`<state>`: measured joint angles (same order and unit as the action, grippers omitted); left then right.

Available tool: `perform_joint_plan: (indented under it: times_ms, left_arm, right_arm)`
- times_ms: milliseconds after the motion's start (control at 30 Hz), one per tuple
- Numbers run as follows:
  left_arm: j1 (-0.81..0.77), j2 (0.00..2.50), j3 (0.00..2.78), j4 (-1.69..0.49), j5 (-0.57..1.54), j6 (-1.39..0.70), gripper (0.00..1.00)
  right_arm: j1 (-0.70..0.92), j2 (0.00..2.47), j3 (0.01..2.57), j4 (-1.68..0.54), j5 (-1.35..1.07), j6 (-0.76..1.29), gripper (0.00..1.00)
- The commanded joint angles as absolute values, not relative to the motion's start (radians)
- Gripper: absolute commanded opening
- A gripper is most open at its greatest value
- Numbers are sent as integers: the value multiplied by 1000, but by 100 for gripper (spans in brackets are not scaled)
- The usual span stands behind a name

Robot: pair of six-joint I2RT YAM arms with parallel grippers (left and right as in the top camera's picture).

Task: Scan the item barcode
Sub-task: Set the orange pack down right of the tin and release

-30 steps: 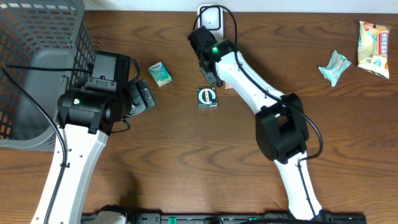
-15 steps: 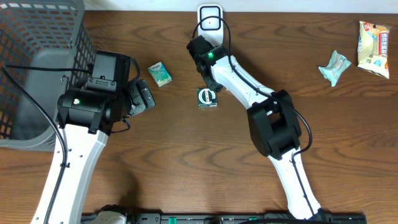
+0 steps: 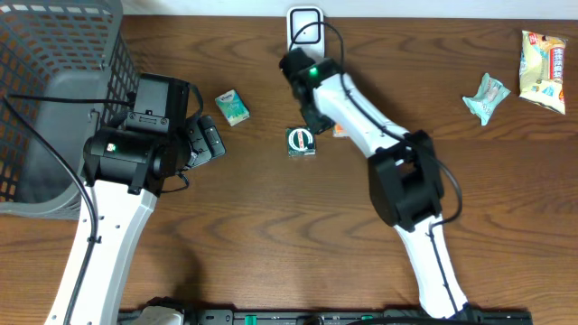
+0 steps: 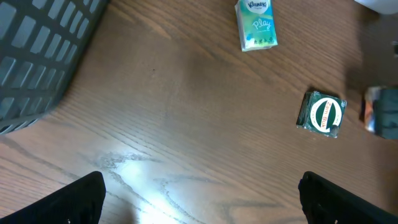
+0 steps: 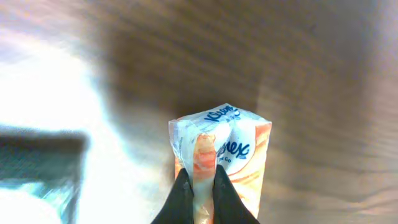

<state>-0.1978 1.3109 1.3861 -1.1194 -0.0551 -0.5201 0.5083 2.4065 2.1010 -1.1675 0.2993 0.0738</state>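
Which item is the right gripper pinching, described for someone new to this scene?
Start at the white scanner at the overhead view's top centre; the right gripper sits just below it. It pinches an orange-and-white Kleenex pack, unlike the loose green pack nearby.

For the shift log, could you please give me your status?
Left jaws open, empty. Right jaws shut on orange Kleenex pack. Nothing blocking seen.
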Motion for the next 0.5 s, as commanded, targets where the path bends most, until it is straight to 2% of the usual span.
perform_joint_plan:
  times_ms: [0,133,200,300,467]
  left_arm:
    - [-194,1308,1390,-1122,-65,-521,98]
    - [-194,1308,1390,-1122,-65,-521,97]
    - [-194,1308,1390,-1122,-65,-521,98]
    - [-194,1308,1390,-1122,-65,-521,98]
    - [-194,1308,1390,-1122,-65,-521,98]
  right_arm:
    - [451,2259,2147,-1199,-93,1,1]
    - [356,2244,2145,-1282,-625,-126,1]
    - [306,2255,2126,-1312,-798,-195,1]
    - [242,2277,2072,-1300,-917,-207,1]
    - [167,2310,1950,-1237,-970,-208,1]
